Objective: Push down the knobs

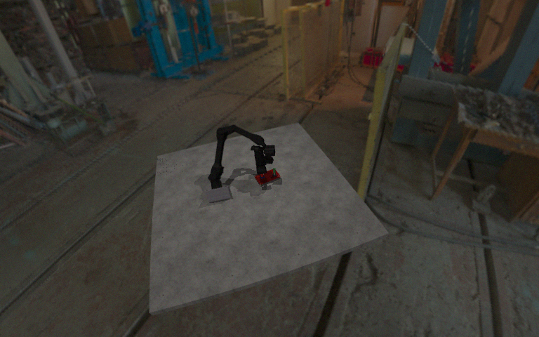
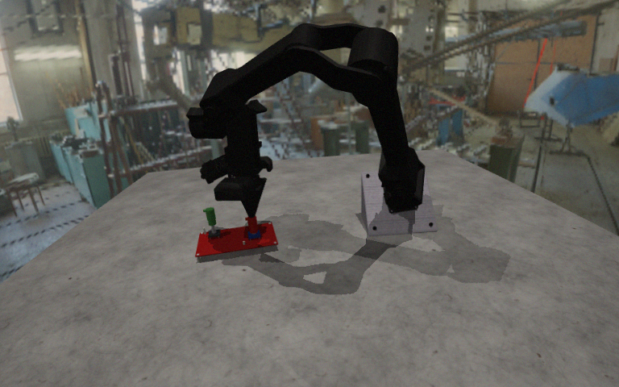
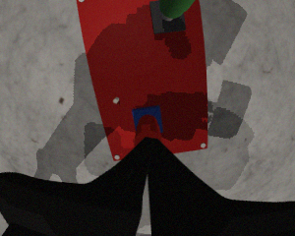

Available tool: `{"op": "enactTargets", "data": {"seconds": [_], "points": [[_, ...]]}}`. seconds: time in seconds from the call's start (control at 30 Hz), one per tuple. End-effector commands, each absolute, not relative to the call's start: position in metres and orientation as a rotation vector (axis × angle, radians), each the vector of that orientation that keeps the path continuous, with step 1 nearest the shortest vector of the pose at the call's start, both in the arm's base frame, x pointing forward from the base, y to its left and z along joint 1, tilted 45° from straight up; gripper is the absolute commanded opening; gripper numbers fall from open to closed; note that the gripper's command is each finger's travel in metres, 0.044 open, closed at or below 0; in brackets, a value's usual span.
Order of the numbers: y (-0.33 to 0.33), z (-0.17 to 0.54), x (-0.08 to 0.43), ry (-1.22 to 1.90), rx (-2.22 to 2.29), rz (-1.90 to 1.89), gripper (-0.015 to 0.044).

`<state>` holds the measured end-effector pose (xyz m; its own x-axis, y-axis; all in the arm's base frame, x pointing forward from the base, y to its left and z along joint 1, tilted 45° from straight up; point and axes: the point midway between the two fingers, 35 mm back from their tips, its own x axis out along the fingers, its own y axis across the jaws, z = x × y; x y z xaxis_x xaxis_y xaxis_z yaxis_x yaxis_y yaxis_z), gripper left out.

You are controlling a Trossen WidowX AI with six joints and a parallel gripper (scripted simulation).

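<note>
The red circuit board [image 1: 267, 180] [image 2: 226, 246] [image 3: 108, 64] stands just above the table. My gripper [image 2: 252, 215] [image 3: 149, 144] is shut and empty, its tips pointing down at the top of the red knob [image 2: 251, 223] [image 3: 147, 128]; they look to touch it. The red knob stands upright over the blue potentiometer [image 2: 254, 235] [image 3: 147, 110], with no clear gap between them in the exterior view. The green knob [image 1: 274, 170] [image 2: 210, 218] [image 3: 176, 6] stands high at the other end, a length of grey shaft showing between it and the dark potentiometer [image 2: 213, 234] [image 3: 161, 25].
The arm's base stands on a pale sloped block [image 1: 219, 194] [image 2: 375, 218] to the right of the board in the exterior view. The arm arches over the table [image 1: 222, 250] [image 2: 303, 335]. Small pale posts or screws show on the board. Shadows of the arm fall across board and table.
</note>
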<state>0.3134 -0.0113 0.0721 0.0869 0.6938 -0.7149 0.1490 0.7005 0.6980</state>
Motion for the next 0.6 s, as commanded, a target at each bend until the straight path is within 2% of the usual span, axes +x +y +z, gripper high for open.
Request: {"op": "enactTargets", "data": {"seconds": [0.0, 0.57], "points": [[-0.005, 0.069, 0.316, 1.458, 0.733, 0.482, 0.0000], [-0.022, 0.086, 0.314, 1.458, 0.732, 0.481, 0.0000]]}}
